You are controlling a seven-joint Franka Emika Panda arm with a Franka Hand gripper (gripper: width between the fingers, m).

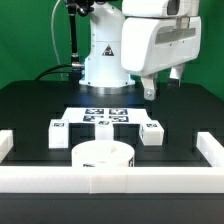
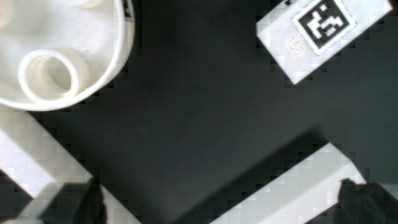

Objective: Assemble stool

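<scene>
Wrist view, seat (image 2: pixel 57 50) cut off by frame edge, tagged leg (image 2: pixel 317 35) partly cropped, fingers (image 2: pixel 71 205) apart, empty.

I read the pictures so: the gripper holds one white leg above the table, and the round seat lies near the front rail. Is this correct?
Not fully. The gripper holds nothing: in the wrist view its jaws stand apart with only table and parts of the white rails between them, and the leg rests on the table. The round seat does lie near the front rail.
</scene>
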